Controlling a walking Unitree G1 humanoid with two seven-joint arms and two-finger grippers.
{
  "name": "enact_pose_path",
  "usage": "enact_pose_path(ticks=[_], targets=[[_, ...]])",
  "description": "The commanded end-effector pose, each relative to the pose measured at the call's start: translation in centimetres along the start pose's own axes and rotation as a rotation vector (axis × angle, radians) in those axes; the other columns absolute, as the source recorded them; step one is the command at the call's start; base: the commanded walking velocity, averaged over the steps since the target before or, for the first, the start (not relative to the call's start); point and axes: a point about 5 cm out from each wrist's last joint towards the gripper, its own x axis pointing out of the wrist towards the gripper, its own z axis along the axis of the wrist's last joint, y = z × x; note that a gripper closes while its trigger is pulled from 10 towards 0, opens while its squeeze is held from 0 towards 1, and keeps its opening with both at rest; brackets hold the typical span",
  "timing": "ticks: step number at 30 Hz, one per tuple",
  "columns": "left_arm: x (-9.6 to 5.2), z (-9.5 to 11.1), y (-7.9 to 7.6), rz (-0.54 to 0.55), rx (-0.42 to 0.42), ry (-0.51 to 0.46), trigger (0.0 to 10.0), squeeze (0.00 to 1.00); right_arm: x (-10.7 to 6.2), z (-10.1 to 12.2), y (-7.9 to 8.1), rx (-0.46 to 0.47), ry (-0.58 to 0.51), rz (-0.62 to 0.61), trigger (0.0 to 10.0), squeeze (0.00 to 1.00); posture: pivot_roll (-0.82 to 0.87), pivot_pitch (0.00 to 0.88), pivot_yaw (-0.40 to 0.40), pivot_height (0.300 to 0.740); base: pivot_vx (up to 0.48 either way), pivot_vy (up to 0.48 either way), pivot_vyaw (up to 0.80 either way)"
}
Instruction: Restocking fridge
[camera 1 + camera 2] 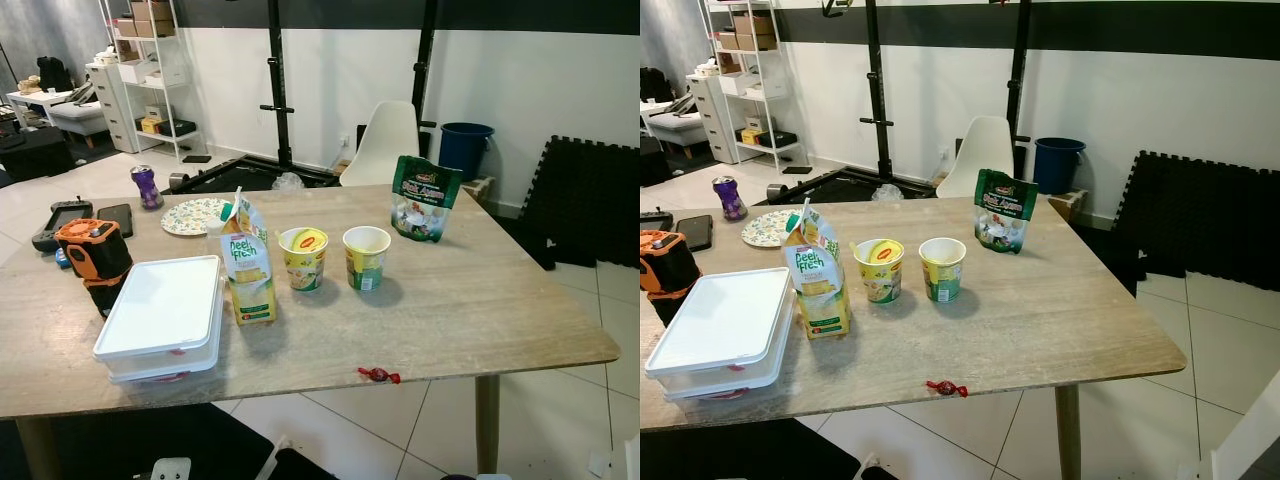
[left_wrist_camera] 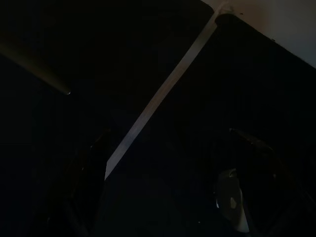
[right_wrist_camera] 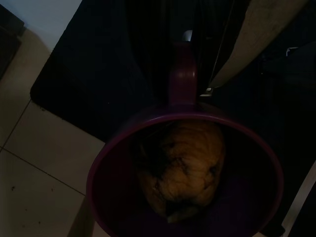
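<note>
A wooden table point(image 1: 480, 300) carries the stock. A white lidded container point(image 1: 165, 315) is set at the left front edge, with an orange and black device point(image 1: 92, 255) just behind it. A juice carton point(image 1: 248, 265) stands upright near the middle, beside the container's right side. Two noodle cups point(image 1: 304, 258) point(image 1: 366, 256) stand side by side to the carton's right. A green pouch point(image 1: 425, 197) stands near the back edge, and a patterned plate point(image 1: 192, 215) lies toward the back left, with a purple can point(image 1: 146, 187) beyond it. A red wrapped sweet point(image 1: 379, 375) lies at the front edge. A purple bowl point(image 3: 148, 143) holding a brownish lump of food point(image 3: 180, 168) is seen from the right wrist, over tiled floor beside a dark mat; the right gripper's jaws hold it by the handle. The left gripper point(image 2: 163, 187) hangs in shade with its fingers apart. Risk is judged as follows: the bowl could tip and spill if the arm swings, and the sweet could be knocked off the front edge.
</note>
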Motion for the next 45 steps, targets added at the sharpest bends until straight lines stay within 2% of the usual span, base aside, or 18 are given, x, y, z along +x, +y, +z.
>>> enact_pose_path(ticks=[1, 16, 29, 42, 45], targets=[[-0.2, -0.5, 0.8, 0.013, 0.019, 0.017, 10.0, 0.0, 0.0, 0.1, -0.2, 0.006, -0.002, -0.01, 10.0, 0.0, 0.07, 0.038, 0.021, 0.734, 0.0, 0.0, 0.0], [-0.1, -0.4, 0.7, 0.011, 0.031, 0.016, 10.0, 0.0, 0.0, 0.0, -0.3, 0.004, 0.002, -0.014, 10.0, 0.0, 0.06, 0.045, 0.022, 0.734, 0.0, 0.0, 0.0], [-0.2, -0.5, 0.8, 0.012, 0.033, 0.021, 10.0, 0.0, -0.2, 0.0, -1.4, 0.005, 0.013, -0.031, 10.0, 0.0, 0.06, 0.051, 0.021, 0.734, 0.0, 0.0, 0.0], [-0.2, -0.7, 0.8, 0.011, 0.032, 0.024, 10.0, 0.0, -0.1, 0.2, -1.3, 0.009, 0.011, -0.033, 10.0, 0.0, 0.06, 0.052, 0.02, 0.734, 0.0, 0.0, 0.0], [-0.2, -0.7, 0.8, 0.011, 0.03, 0.025, 10.0, 0.0, -0.2, 0.2, -1.8, 0.01, 0.01, -0.038, 10.0, 0.0, 0.07, 0.052, 0.02, 0.734, 0.0, 0.0, 0.0]])
